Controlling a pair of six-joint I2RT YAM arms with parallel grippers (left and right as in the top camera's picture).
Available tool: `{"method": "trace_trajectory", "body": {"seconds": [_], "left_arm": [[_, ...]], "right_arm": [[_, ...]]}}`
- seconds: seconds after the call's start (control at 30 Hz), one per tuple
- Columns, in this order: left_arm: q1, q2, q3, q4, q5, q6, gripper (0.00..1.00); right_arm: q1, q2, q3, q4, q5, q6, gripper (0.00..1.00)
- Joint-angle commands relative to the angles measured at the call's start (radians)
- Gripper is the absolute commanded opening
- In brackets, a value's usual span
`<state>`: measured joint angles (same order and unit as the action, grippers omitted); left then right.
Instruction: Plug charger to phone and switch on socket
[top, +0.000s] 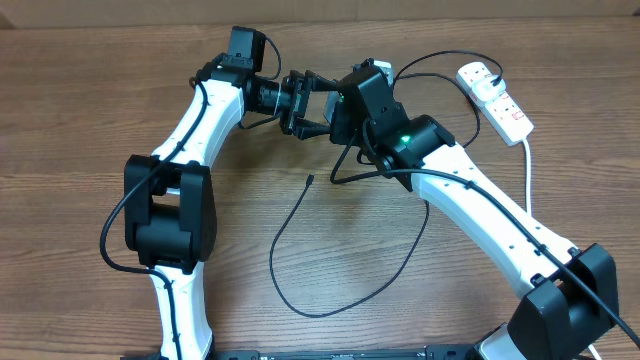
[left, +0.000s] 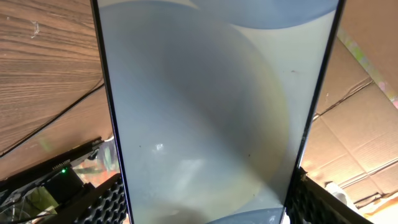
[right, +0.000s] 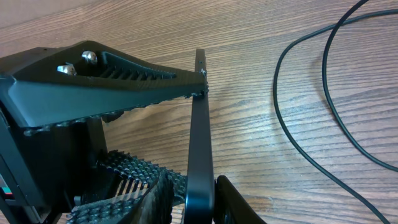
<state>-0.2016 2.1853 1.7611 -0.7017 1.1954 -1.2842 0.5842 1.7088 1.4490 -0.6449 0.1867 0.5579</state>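
At the table's (top: 80, 120) 12 o'clock end, the phone (left: 199, 112) is held on edge between both arms. The left gripper (left: 205, 202) is clenched on its long sides, and the right gripper (right: 199, 190), reaching in from 3 o'clock, is closing across its faces. The black-rimmed screen shows a pale blue-grey gradient. The charger (top: 272, 252) lies loose at 6 o'clock of the grippers, its tip (top: 310, 181) free. The socket (top: 497, 98) sits at 2 o'clock, its red markings too small to read.

Filled nearly edge to edge by the black-rimmed phone (left: 205, 112), pale blue-grey screen, pinched between ribbed fingers (left: 106, 202) at both lower corners. Behind: wooden table (left: 43, 56), thin black charger cable (left: 62, 114), cardboard (left: 360, 143).
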Motion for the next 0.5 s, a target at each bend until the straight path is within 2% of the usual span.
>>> {"method": "trace_trajectory", "body": {"seconds": [0.0, 0.27, 0.33, 0.47], "left_arm": [[-0.002, 0.002, 0.029, 0.007, 0.052, 0.002, 0.66], [-0.002, 0.002, 0.029, 0.008, 0.053, 0.006, 0.66], [-0.002, 0.002, 0.029, 0.008, 0.052, 0.017, 0.69], [0.001, 0.002, 0.029, 0.062, 0.05, 0.056, 0.77]], "right_arm": [[0.004, 0.005, 0.009, 0.008, -0.004, -0.001, 0.18], [0.004, 0.005, 0.009, 0.006, -0.004, -0.001, 0.09], [0.004, 0.005, 0.009, 0.008, -0.004, -0.001, 0.04], [0.004, 0.005, 0.013, 0.009, 0.024, -0.001, 0.04]]}}
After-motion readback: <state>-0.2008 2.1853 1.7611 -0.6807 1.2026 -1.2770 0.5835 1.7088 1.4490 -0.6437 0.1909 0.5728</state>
